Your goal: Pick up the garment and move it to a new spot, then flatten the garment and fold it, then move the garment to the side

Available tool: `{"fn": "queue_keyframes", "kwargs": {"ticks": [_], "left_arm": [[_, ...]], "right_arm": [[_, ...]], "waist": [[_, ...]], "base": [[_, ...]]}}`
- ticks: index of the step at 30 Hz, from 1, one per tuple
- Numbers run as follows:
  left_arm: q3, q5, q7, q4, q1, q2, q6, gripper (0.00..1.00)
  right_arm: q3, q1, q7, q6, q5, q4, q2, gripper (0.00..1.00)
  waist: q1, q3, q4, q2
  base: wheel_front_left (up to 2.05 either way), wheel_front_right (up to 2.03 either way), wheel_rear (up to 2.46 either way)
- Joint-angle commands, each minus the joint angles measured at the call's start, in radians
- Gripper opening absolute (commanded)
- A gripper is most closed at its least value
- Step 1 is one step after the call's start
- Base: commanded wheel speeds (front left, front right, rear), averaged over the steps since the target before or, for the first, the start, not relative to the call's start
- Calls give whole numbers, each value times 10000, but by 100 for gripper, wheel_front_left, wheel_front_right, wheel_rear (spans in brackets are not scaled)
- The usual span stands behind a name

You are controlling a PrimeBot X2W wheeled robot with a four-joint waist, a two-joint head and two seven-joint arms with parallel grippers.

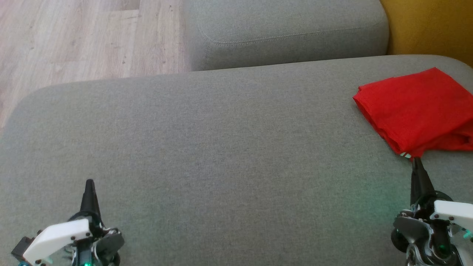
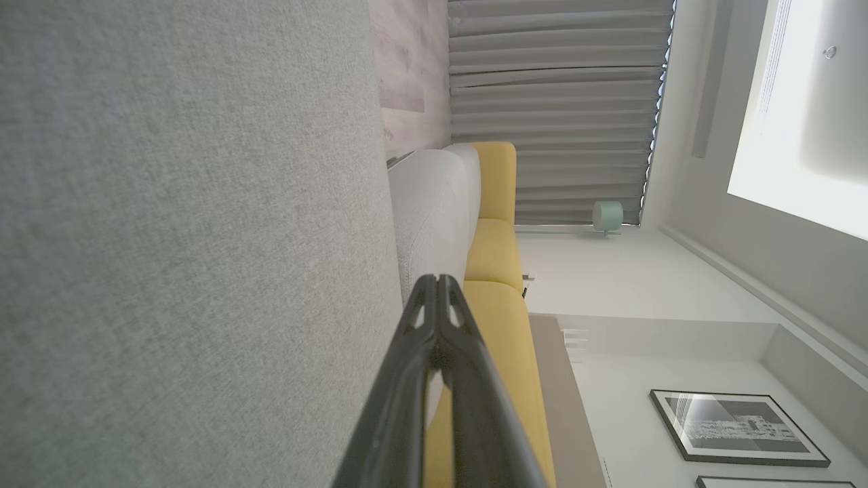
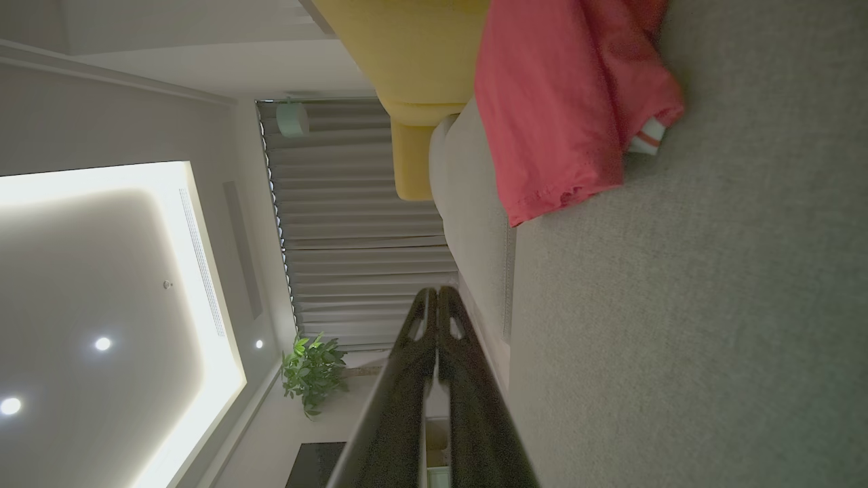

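The garment is a red cloth folded into a neat square, lying at the right end of the grey sofa seat; a striped white trim peeks out at its near corner. In the right wrist view the garment lies ahead and to the right of the fingers. My right gripper is shut and empty, its tip just short of the garment's near corner. My left gripper is shut and empty at the lower left, far from the garment. Both wrist views show the fingertips pressed together.
A second grey cushion lies beyond the seat, with a yellow cushion at the far right. Wooden floor is at the upper left, past the seat's rounded far edge.
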State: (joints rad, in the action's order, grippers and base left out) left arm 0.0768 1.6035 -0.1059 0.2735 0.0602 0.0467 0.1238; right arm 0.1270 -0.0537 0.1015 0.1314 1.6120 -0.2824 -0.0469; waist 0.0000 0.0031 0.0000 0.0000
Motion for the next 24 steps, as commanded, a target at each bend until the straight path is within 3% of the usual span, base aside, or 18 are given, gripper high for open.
{"fn": "queue_keyframes", "kwargs": {"ticks": [1, 24], "left_arm": [[375, 47, -76, -282, 480, 40, 69, 0], [377, 45, -78, -282, 480, 39, 69, 0]], "right_arm": [[-201, -535, 62, -7, 23, 379, -88, 0], [-179, -537, 80, -7, 4, 378, -73, 0]], "waist": [[0, 0, 0, 0], [0, 0, 0, 0]], "base": [[0, 0, 0], [0, 0, 0]]}}
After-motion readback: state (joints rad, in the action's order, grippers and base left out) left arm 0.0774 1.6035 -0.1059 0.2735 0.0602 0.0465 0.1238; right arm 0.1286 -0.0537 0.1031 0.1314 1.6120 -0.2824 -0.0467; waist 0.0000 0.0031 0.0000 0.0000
